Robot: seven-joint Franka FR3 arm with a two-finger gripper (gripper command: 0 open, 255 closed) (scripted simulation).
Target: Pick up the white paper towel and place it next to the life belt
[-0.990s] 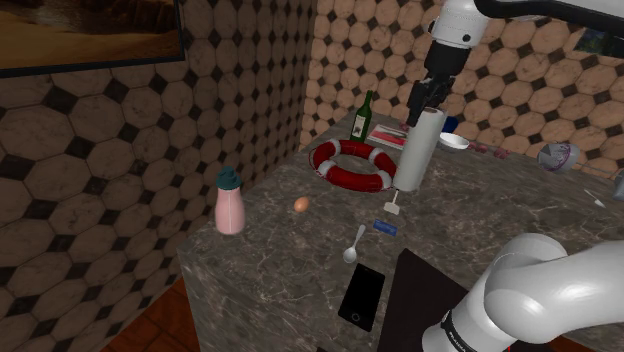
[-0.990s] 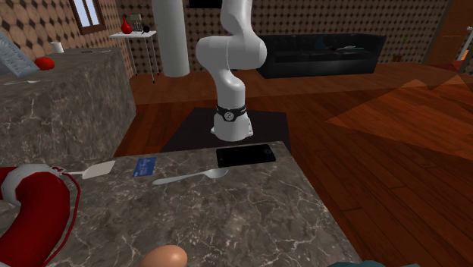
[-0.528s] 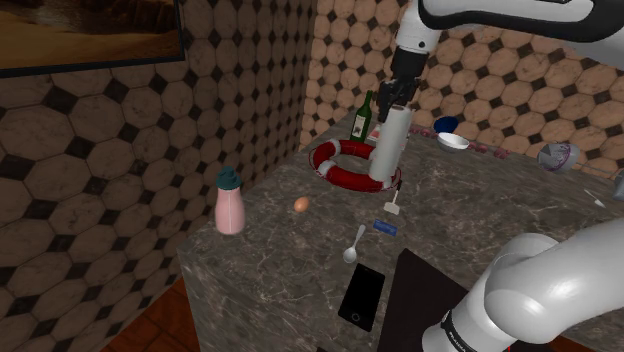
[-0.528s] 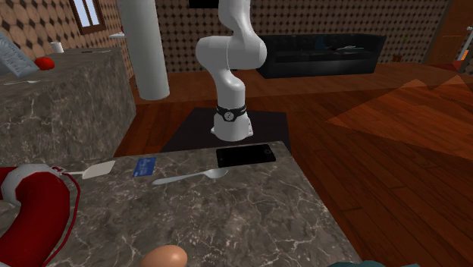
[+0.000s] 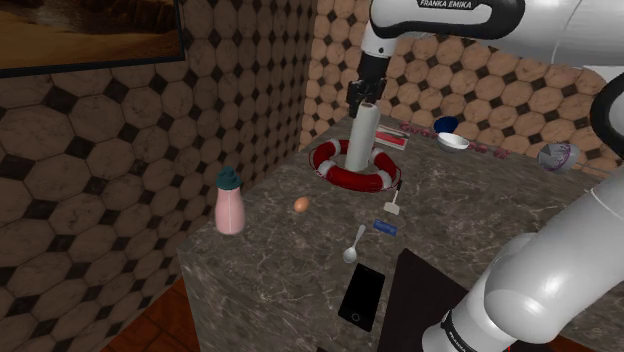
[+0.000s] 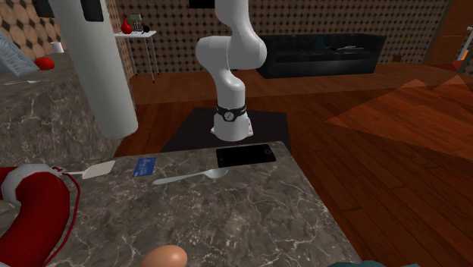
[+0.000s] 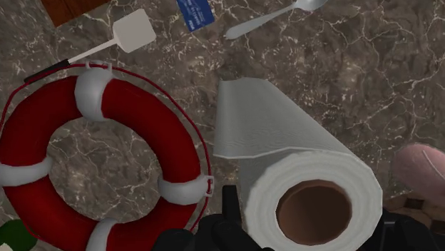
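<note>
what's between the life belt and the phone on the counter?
Shoulder view: a white spatula, a blue card and a spoon lie between the life belt and the phone.

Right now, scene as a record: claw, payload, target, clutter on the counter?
claw: shut on the top of the paper towel
paper towel: white roll, upright, beside the life belt; contact with the counter unclear
life belt: red and white ring, flat on the counter
clutter: egg, spoon, black phone, pink bottle
task state: roll not yet released
</note>
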